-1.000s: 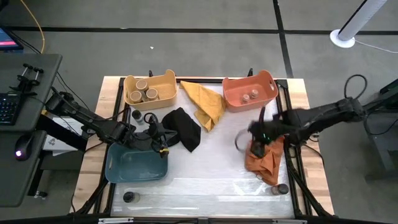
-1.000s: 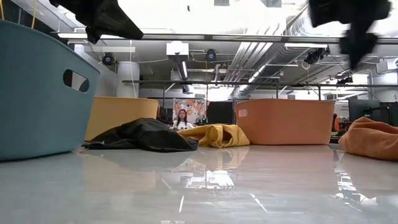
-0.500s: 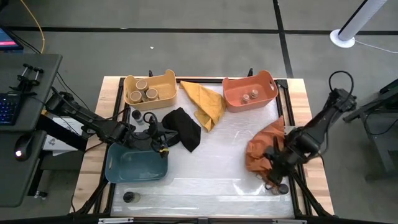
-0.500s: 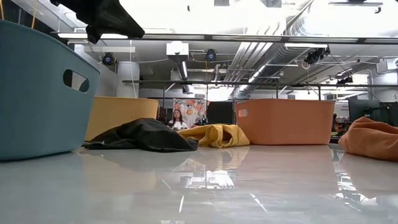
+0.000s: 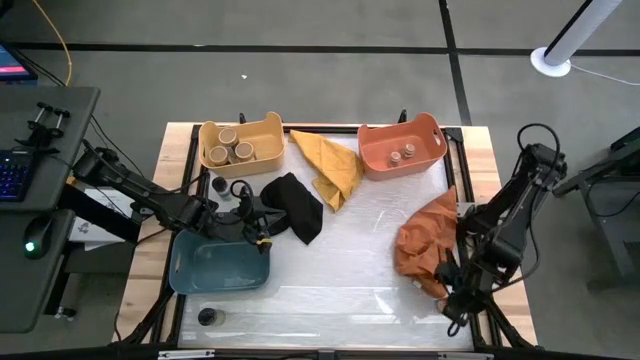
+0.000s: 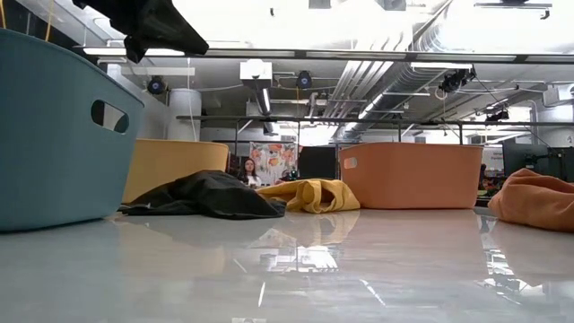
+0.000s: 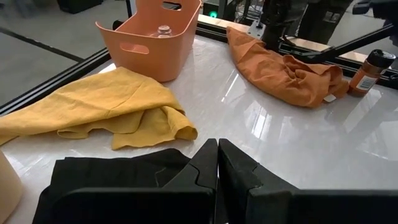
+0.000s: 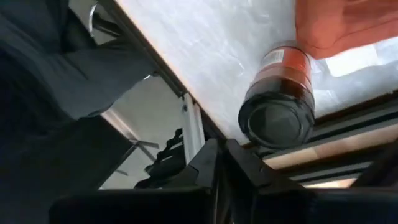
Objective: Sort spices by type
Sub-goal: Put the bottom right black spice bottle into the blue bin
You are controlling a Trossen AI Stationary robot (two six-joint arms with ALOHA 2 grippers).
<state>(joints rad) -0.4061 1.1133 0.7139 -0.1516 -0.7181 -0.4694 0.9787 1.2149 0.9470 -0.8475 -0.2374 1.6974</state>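
Three tan-topped jars (image 5: 231, 148) stand in the yellow bin (image 5: 268, 128) and two small jars (image 5: 403, 153) in the orange bin (image 5: 430, 135). One black-topped jar (image 5: 218, 185) stands beside the yellow bin, another (image 5: 207, 317) near the front left. A black-capped, orange-labelled jar (image 8: 280, 93) stands upright at the near right corner, close to the orange cloth (image 5: 425, 245). My right gripper (image 8: 217, 155) is shut just beside this jar, which is not between the fingers. My left gripper (image 7: 217, 165) hangs shut over the blue bin's (image 5: 215, 270) far right corner, by the black cloth (image 5: 295, 205). My right gripper comes at the table's near right corner from above, and its shut fingers (image 8: 245, 158) stand right next to the jar's black cap (image 8: 277, 124). I cannot tell whether they touch it. The jar stands upright on the table.
A yellow cloth (image 5: 328, 165) lies between the yellow and orange bins. The black frame rail (image 8: 186, 124) and the table's edge run close beside my right gripper. The middle of the table (image 5: 350, 270) is bare and glossy.
My right gripper has swung from above the orange cloth toward the table's near right corner and the jar there. The orange cloth now lies uncovered in a heap.
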